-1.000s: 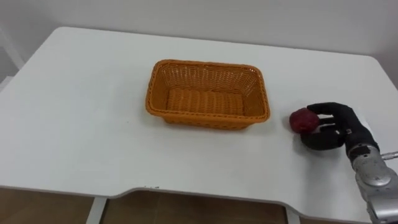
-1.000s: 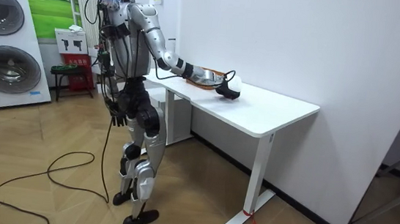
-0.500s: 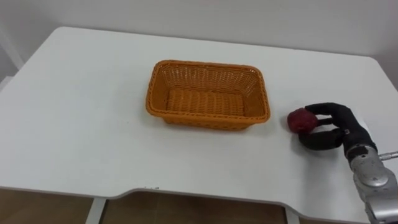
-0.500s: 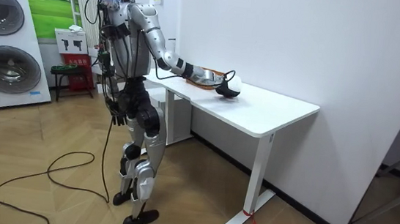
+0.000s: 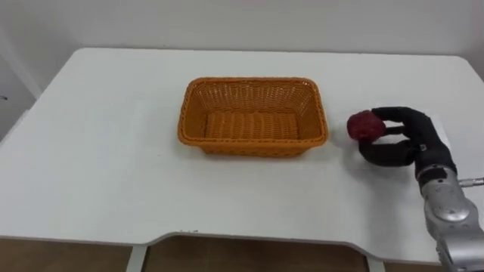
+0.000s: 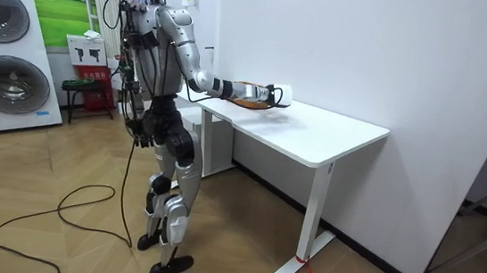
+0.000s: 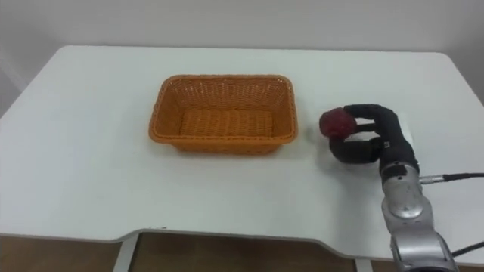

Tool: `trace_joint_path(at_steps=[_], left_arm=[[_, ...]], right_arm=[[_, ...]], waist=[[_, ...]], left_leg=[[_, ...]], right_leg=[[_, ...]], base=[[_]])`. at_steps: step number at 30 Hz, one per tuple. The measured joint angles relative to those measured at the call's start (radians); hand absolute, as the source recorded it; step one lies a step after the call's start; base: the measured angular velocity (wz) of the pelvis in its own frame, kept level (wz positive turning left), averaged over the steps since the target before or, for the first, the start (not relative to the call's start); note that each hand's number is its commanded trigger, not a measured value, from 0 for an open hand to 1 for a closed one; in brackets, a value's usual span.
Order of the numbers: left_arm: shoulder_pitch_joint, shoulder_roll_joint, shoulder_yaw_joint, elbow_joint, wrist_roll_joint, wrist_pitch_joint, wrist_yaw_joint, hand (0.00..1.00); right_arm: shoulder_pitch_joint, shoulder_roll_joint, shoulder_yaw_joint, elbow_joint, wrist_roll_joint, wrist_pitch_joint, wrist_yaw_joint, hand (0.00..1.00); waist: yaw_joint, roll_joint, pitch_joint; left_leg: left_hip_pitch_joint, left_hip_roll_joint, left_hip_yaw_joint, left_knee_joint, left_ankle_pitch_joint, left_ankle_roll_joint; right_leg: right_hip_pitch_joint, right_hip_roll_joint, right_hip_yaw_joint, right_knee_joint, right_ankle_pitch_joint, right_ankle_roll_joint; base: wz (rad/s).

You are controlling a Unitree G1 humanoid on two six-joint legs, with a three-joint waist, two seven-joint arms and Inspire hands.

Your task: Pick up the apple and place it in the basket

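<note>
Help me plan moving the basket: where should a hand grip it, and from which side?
Probably the rim of the right short wall, pinched from above, fingers inside. The basket has no handle, stands open and empty, and that end is nearest the right hand, though that hand now holds the apple.

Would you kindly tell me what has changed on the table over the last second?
The right robot hand, shut on the apple, has lifted it off the table and carried it a little toward the basket; in the room view the hand now hangs above the tabletop. Its hold on the apple has tightened, and the basket stays empty in its place.
</note>
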Motion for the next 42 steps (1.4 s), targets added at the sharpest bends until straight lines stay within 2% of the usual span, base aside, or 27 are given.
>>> trace_joint_path(at_steps=[2, 3, 5, 6, 8, 11, 13, 15, 17, 18, 19, 20, 21, 28, 32, 41, 42], left_arm=[[0.0, -0.003, 0.003, -0.003, 0.0, -0.001, 0.004, 0.0], [0.0, -0.004, 0.003, -0.005, 0.001, -0.001, 0.005, 0.0], [0.003, -0.005, 0.002, -0.017, 0.001, 0.0, 0.016, 0.0], [0.003, -0.005, 0.002, -0.024, 0.001, 0.0, 0.02, 0.0], [-0.001, -0.005, -0.009, -0.026, 0.0, -0.001, 0.023, 0.0], [-0.011, -0.005, -0.011, -0.025, -0.002, -0.001, 0.024, 0.0], [-0.019, -0.006, -0.017, -0.025, 0.0, -0.002, 0.025, 0.0], [-0.021, -0.01, -0.028, -0.019, 0.001, -0.004, 0.022, 0.0], [-0.02, -0.013, -0.029, -0.013, 0.001, -0.004, 0.019, 0.0], [-0.02, -0.013, -0.029, -0.003, 0.001, -0.004, 0.018, 0.0], [-0.02, -0.013, -0.028, 0.001, 0.001, -0.004, 0.018, 0.0], [-0.019, -0.013, -0.028, 0.002, 0.0, -0.004, 0.019, 0.0], [-0.02, -0.013, -0.028, 0.002, 0.0, -0.004, 0.019, 0.0], [-0.032, -0.012, -0.048, 0.001, -0.001, -0.002, 0.018, 0.0], [-0.044, -0.012, -0.048, 0.001, -0.001, -0.001, 0.016, 0.0], [-0.05, -0.012, -0.048, 0.002, -0.008, -0.001, 0.017, 0.0], [-0.047, -0.012, -0.048, 0.002, -0.008, -0.001, 0.018, 0.0]], right_arm=[[0.003, 0.001, 0.0, -0.067, -0.002, 0.0, 0.0, 1.0], [0.008, 0.003, 0.0, -0.089, -0.006, 0.0, 0.0, 1.0], [0.034, 0.024, 0.0, -0.182, -0.018, -0.001, 0.001, 1.0], [0.038, 0.029, 0.0, -0.197, -0.019, -0.001, 0.002, 1.0], [0.039, 0.038, 0.009, -0.229, -0.013, -0.001, 0.002, 1.0], [0.039, 0.043, 0.034, -0.252, -0.014, -0.002, 0.004, 1.0], [0.039, 0.047, 0.053, -0.264, -0.047, -0.001, 0.015, 1.0], [0.04, 0.06, 0.079, -0.313, -0.11, 0.001, 0.04, 1.0], [0.04, 0.06, 0.107, -0.355, -0.115, 0.001, 0.066, 0.87], [0.04, 0.06, 0.123, -0.373, -0.115, 0.001, 0.079, 0.84], [0.04, 0.061, 0.129, -0.379, -0.115, 0.001, 0.086, 0.55], [0.04, 0.061, 0.141, -0.394, -0.114, 0.001, 0.097, 0.39], [0.04, 0.061, 0.148, -0.4, -0.114, 0.001, 0.1, 0.0], [0.039, 0.07, 0.234, -0.408, -0.115, 0.007, 0.168, 0.0], [0.039, 0.086, 0.242, -0.408, -0.116, 0.012, 0.183, 0.0], [0.038, 0.089, 0.242, -0.393, -0.103, 0.014, 0.169, 0.0], [0.038, 0.089, 0.24, -0.385, -0.103, 0.016, 0.163, 0.0]], waist=[[0.0, -0.013, 0.0066], [0.0, -0.013, 0.0064], [0.0, -0.03, 0.014], [0.001, -0.036, 0.0147], [0.004, -0.043, 0.0107], [0.005, -0.042, 0.0099], [0.011, -0.037, 0.0098], [0.025, -0.022, 0.0044], [0.027, -0.008, 0.0054], [0.029, -0.002, 0.0028], [0.032, 0.0, 0.0014], [0.04, 0.001, 0.001], [0.045, 0.001, 0.0013], [0.06, -0.032, 0.0046], [0.078, -0.047, 0.0115], [0.083, -0.046, 0.0137], [0.079, -0.042, 0.017]], left_leg=[[0.004, 0.0, 0.0, -0.004, 0.003, -0.001], [0.004, 0.0, 0.001, -0.004, 0.003, -0.001], [0.003, 0.001, 0.004, -0.003, 0.003, -0.001], [0.001, 0.001, 0.004, -0.003, 0.003, -0.001], [-0.004, 0.005, 0.004, -0.001, 0.002, 0.0], [-0.004, 0.005, 0.004, -0.001, 0.002, 0.001], [-0.005, 0.005, 0.006, -0.002, 0.002, 0.001], [-0.013, 0.011, 0.019, -0.006, 0.002, 0.0], [-0.013, 0.011, 0.021, -0.017, 0.003, 0.0], [-0.013, 0.011, 0.019, -0.018, 0.003, -0.001], [-0.012, 0.011, 0.019, -0.018, 0.003, -0.001], [-0.011, 0.011, 0.019, -0.017, 0.004, -0.003], [-0.012, 0.011, 0.019, -0.017, 0.005, -0.003], [-0.017, 0.011, 0.007, -0.017, 0.006, -0.006], [-0.033, 0.012, 0.003, -0.013, 0.006, -0.006], [-0.035, 0.01, 0.004, -0.014, 0.006, -0.006], [-0.03, 0.01, 0.004, -0.014, 0.006, -0.006]], right_leg=[[0.001, 0.0, 0.002, 0.0, 0.0, 0.0], [0.001, 0.0, 0.003, -0.001, 0.0, 0.0], [-0.001, 0.001, 0.005, -0.002, 0.0, 0.0], [-0.002, 0.001, 0.005, -0.002, 0.0, 0.0], [-0.005, -0.001, 0.004, -0.001, 0.0, 0.0], [-0.002, -0.002, 0.002, 0.0, 0.002, 0.002], [-0.005, -0.001, 0.004, 0.001, 0.002, 0.002], [-0.019, 0.004, 0.016, 0.001, 0.007, -0.002], [-0.024, 0.006, 0.025, 0.001, 0.008, -0.002], [-0.024, 0.007, 0.025, 0.001, 0.008, -0.002], [-0.024, 0.007, 0.025, 0.001, 0.008, -0.002], [-0.025, 0.007, 0.025, 0.0, 0.008, -0.002], [-0.026, 0.008, 0.025, 0.0, 0.008, -0.002], [-0.023, 0.011, 0.024, -0.001, 0.007, -0.002], [-0.034, 0.009, 0.022, -0.002, 0.008, -0.002], [-0.037, 0.01, 0.013, -0.002, 0.008, -0.002], [-0.033, 0.01, 0.013, -0.002, 0.008, -0.002]], base=[[0.0], [0.0], [-0.04], [0.0], [0.0], [0.0], [-0.04], [-0.17], [-0.09], [-0.03], [0.0], [0.0], [0.0], [0.07], [0.03], [0.0], [0.0]])
